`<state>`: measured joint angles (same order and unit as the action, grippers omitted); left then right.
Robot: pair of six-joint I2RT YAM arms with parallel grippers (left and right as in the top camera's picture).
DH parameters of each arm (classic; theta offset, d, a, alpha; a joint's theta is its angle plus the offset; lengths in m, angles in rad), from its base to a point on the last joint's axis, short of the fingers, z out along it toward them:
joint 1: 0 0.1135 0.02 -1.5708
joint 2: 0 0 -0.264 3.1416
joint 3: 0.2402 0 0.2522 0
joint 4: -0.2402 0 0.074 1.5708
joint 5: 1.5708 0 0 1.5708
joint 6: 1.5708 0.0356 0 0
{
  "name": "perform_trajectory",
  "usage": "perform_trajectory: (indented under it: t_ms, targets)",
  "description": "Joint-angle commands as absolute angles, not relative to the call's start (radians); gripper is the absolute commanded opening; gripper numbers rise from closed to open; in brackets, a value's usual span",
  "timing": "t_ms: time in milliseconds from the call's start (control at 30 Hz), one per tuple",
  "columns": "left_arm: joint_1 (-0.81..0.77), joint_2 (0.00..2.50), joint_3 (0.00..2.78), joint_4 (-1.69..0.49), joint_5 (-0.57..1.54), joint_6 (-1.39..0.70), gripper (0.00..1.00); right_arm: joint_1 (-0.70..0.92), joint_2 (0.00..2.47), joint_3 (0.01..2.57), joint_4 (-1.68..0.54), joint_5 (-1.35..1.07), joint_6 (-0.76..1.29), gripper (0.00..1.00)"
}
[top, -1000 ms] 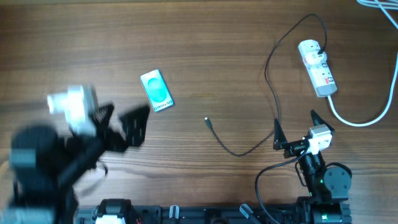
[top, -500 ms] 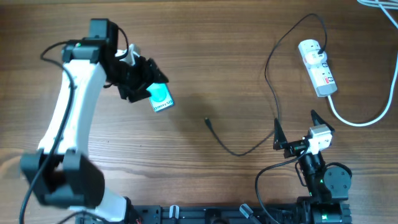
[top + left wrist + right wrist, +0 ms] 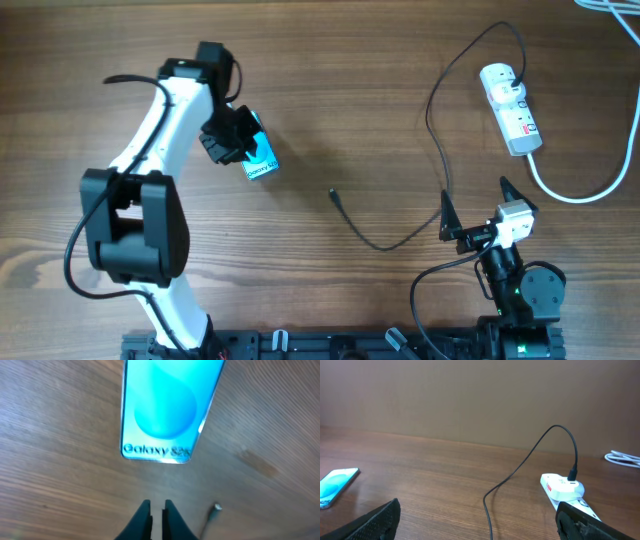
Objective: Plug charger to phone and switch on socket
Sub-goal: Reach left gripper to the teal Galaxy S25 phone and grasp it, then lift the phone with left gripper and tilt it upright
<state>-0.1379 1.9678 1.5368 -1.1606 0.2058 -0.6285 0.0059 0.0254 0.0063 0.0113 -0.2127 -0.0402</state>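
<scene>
Hovering my left tool (image 3: 156,511), tips almost pressed together, over the phone (image 3: 262,161); I'd spread them before gripping. The charger tip (image 3: 334,196) lies at four o'clock.

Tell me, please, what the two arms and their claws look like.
The left arm has white links between bulky black joints, with a thin black cable along it; the left claw has slim black tapered fingers. The right arm is mostly black, with a white block at its wrist and a black cable; the right claw has black pointed fingers.
</scene>
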Motion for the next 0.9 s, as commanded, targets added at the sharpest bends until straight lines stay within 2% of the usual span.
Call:
perform_trajectory:
  t_ms: [0, 100, 133, 167, 200, 300, 567, 867]
  targets:
    - [-0.198, 1.993, 1.551, -1.13, -0.002, -0.671, 0.26, 0.002, 0.023, 0.005, 0.014, -0.204, -0.05, 1.0]
    - [-0.243, 2.005, 1.55, -1.106, -0.05, -0.671, 0.3, 0.002, 0.023, 0.005, 0.014, -0.205, -0.049, 1.0]
    - [-0.255, 2.008, 1.55, -1.099, -0.07, -0.671, 0.34, 0.002, 0.023, 0.005, 0.014, -0.204, -0.05, 1.0]
    - [-0.265, 2.012, 1.55, -1.09, -0.084, -0.671, 0.49, 0.002, 0.023, 0.005, 0.014, -0.204, -0.05, 1.0]
    - [-0.27, 2.018, 1.55, -1.083, -0.085, -0.671, 0.67, 0.002, 0.024, 0.005, 0.014, -0.204, -0.05, 1.0]
    - [-0.273, 2.038, 1.55, -1.065, -0.098, -0.67, 1.0, 0.002, 0.023, 0.005, 0.014, -0.204, -0.05, 1.0]
    - [-0.27, 2.085, 1.502, -0.957, -0.107, -0.666, 1.0, 0.002, 0.023, 0.005, 0.014, -0.204, -0.049, 1.0]
    - [-0.27, 2.144, 1.484, -0.953, -0.106, -0.667, 1.0, 0.002, 0.023, 0.005, 0.014, -0.204, -0.049, 1.0]
